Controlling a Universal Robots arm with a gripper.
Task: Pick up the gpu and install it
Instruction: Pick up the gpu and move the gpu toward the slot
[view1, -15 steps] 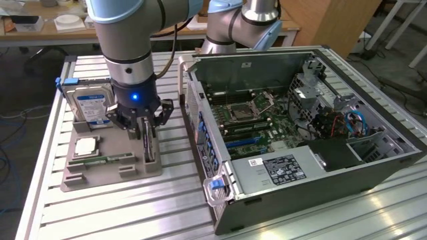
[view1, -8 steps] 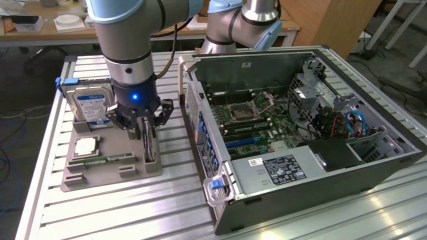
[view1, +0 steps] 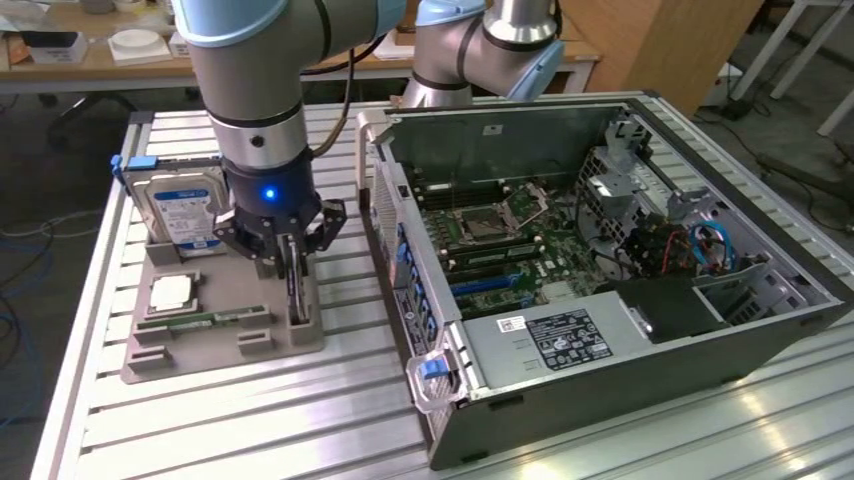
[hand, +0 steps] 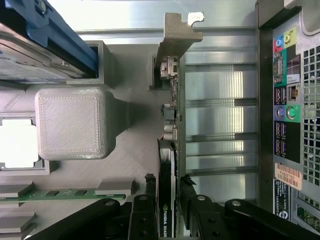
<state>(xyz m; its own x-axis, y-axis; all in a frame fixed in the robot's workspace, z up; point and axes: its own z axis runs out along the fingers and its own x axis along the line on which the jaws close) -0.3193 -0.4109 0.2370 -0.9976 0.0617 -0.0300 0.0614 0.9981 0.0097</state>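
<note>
Slatted metal desk (view1: 267, 425): grey holder (view1: 200, 352), with open computer case (view1: 747, 335) at its 3 o'clock in the exterior view. Claw (view1: 292, 268) clenched on gpu (view1: 298, 302), which stands edge-up in the holder. Wooden cabinet (view1: 654, 40) behind.

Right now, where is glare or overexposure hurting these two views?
Exterior view: overhead light leaves bright streaks on the table slats beside the computer case, while the case interior is evenly lit. Wrist view: the processor chip is blown out to plain white, the table slats next to the gpu glare, and the gpu's black face stays dark.
</note>
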